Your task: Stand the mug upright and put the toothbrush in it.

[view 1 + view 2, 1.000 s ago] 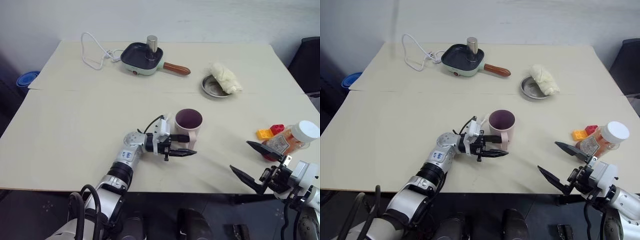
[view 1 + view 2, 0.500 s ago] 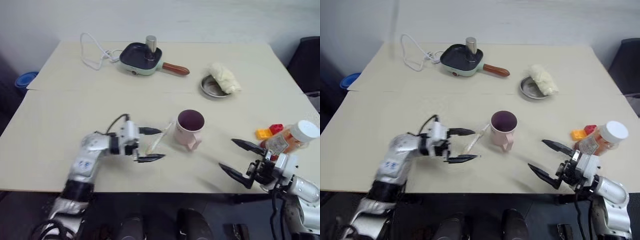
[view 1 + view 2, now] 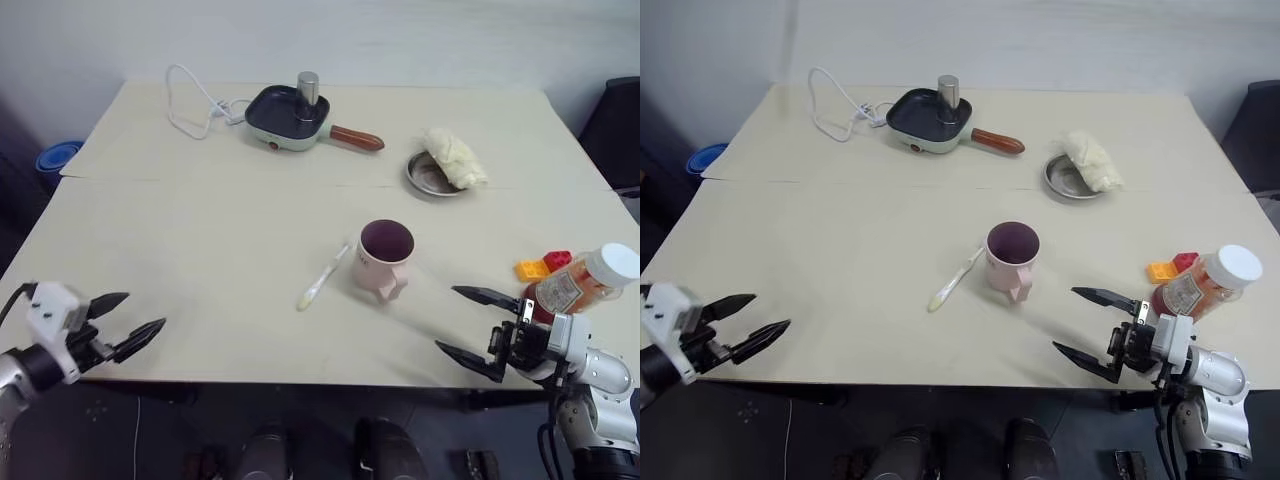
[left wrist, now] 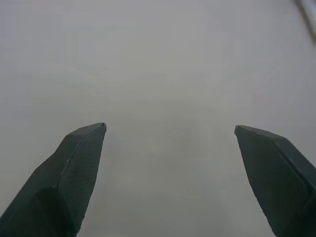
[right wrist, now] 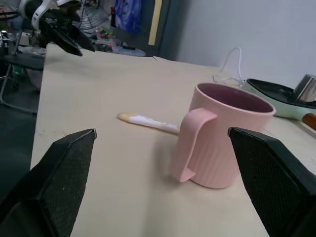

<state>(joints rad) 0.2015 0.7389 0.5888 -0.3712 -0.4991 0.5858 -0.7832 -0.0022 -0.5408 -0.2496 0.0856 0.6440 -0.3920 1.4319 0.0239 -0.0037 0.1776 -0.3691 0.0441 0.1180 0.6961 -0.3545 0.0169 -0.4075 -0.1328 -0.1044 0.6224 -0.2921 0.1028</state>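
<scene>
The pale pink mug [image 3: 384,259] stands upright near the table's middle, its handle turned toward me and its dark inside showing; it also appears in the right wrist view [image 5: 222,138]. The slim white toothbrush [image 3: 322,279] lies flat on the table just left of the mug, apart from it. My left gripper [image 3: 128,322] is open and empty at the table's near left edge, far from both. My right gripper [image 3: 478,324] is open and empty at the near right, pointing left toward the mug.
A green electric pan [image 3: 290,117] with a brown handle and white cord sits at the back. A metal dish with a cloth [image 3: 445,165] is at the back right. An orange jar with a white cap [image 3: 582,281] and toy bricks [image 3: 540,264] stand by the right edge.
My left gripper opened, let go beside the mug and swung far left to the table's near edge. The toothbrush stays lying by the mug. The right gripper barely moved.
</scene>
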